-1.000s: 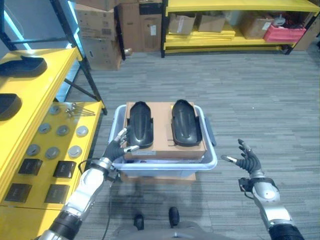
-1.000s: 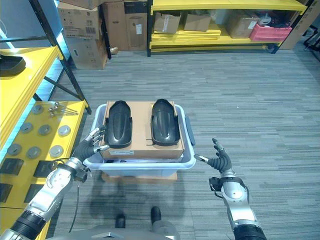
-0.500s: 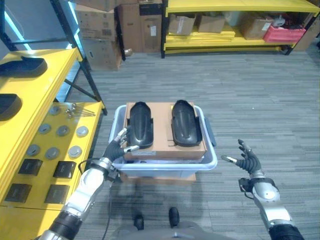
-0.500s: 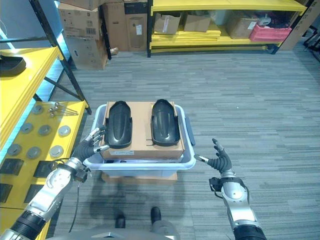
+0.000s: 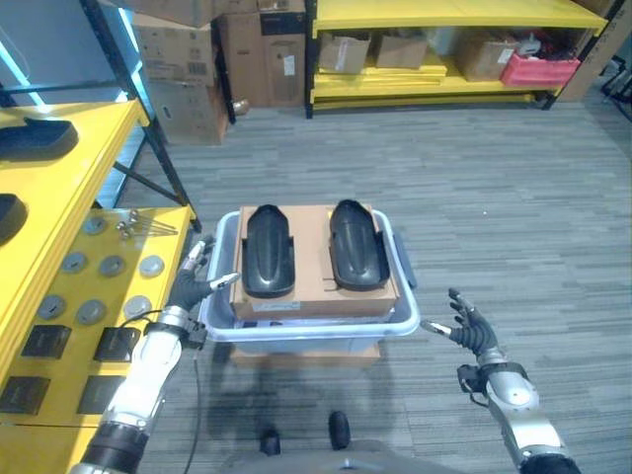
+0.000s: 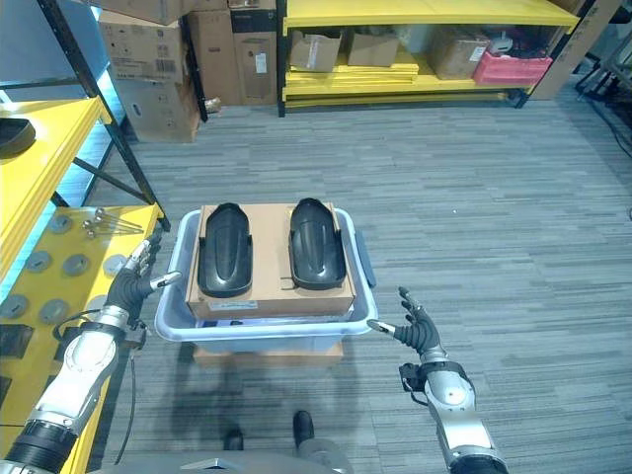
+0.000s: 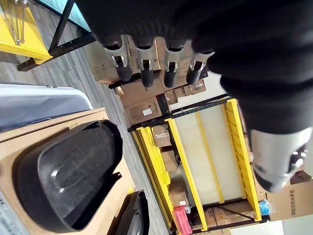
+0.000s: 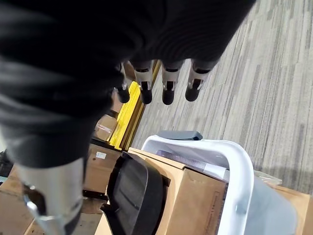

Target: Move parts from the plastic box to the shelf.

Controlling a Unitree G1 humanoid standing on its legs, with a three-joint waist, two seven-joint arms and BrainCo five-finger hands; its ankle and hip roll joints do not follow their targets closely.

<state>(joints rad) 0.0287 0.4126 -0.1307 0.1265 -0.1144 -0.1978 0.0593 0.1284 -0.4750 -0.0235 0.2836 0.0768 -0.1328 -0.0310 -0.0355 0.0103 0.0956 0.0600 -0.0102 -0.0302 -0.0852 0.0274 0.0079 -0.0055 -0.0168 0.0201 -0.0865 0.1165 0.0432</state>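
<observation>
two black parts (image 5: 269,250) (image 5: 357,243) on cardboard (image 5: 314,286) in box (image 5: 405,316), not yet moved to shelf (image 5: 69,197). left hand (image 5: 195,281) at box's left rim, right hand (image 5: 472,334) off its right corner: fingers spread, holding nothing.

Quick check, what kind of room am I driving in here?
Most likely a warehouse or parts storeroom: yellow racking stacked with cardboard boxes, a yellow shelf laid out with small parts, and a plastic box of black parts on grey carpet.
</observation>
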